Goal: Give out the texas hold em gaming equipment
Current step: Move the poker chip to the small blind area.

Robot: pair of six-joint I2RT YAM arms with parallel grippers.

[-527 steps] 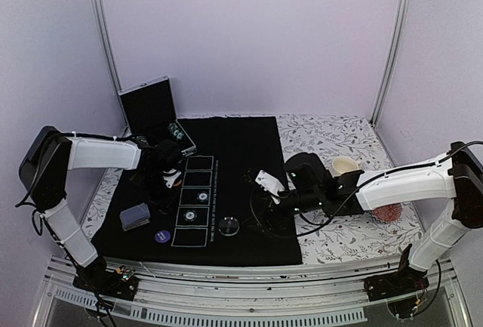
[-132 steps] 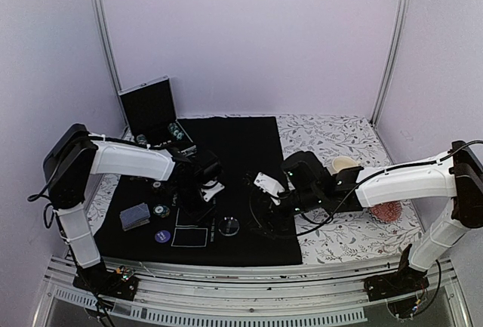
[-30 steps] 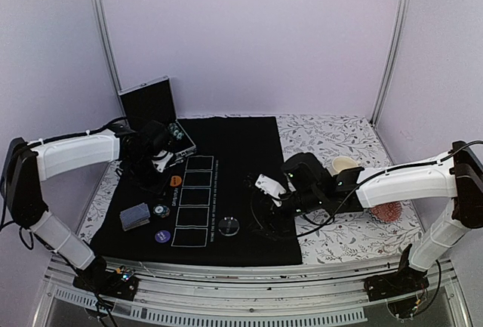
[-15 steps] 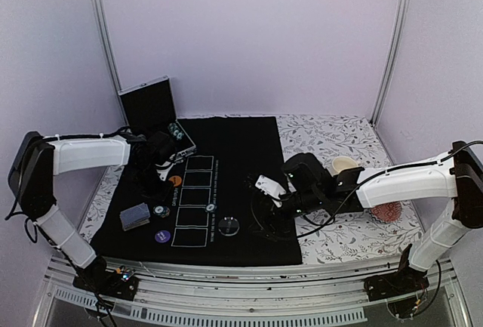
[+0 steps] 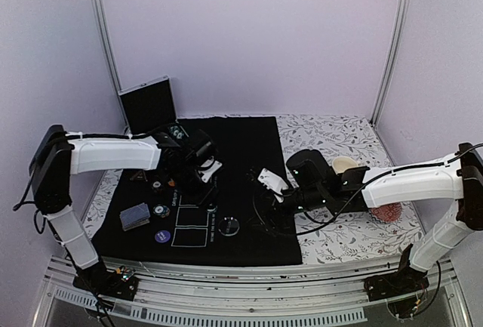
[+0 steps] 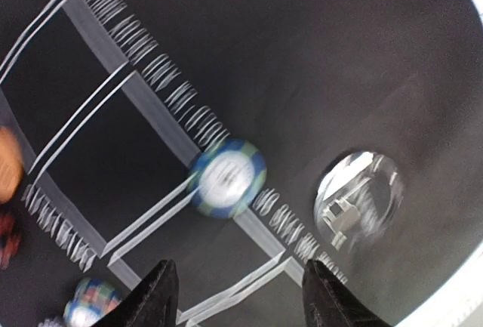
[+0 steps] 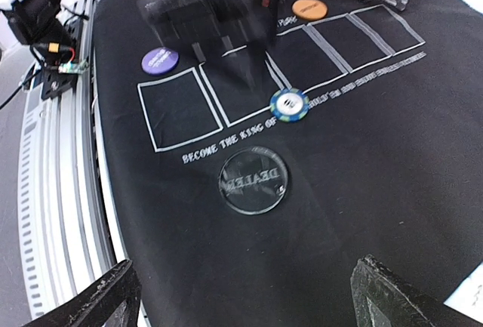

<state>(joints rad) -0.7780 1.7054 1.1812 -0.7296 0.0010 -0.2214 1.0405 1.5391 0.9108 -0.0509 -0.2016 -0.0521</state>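
Right wrist view: one striped chip (image 7: 290,104) mid-frame on the mat (image 7: 423,153), one clear disc (image 7: 253,180) below, one purple disc (image 7: 159,60) and one orange disc (image 7: 309,8) above. A blurred left arm (image 7: 211,10) covers the top. Left gripper (image 6: 238,300) and right gripper (image 7: 241,289): wide, empty.

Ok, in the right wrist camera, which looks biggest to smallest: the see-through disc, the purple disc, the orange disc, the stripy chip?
1. Clear dealer disc: plainly largest.
2. Purple disc, striped chip and orange disc look much alike. The orange one lies farthest from the camera, so no ranking.
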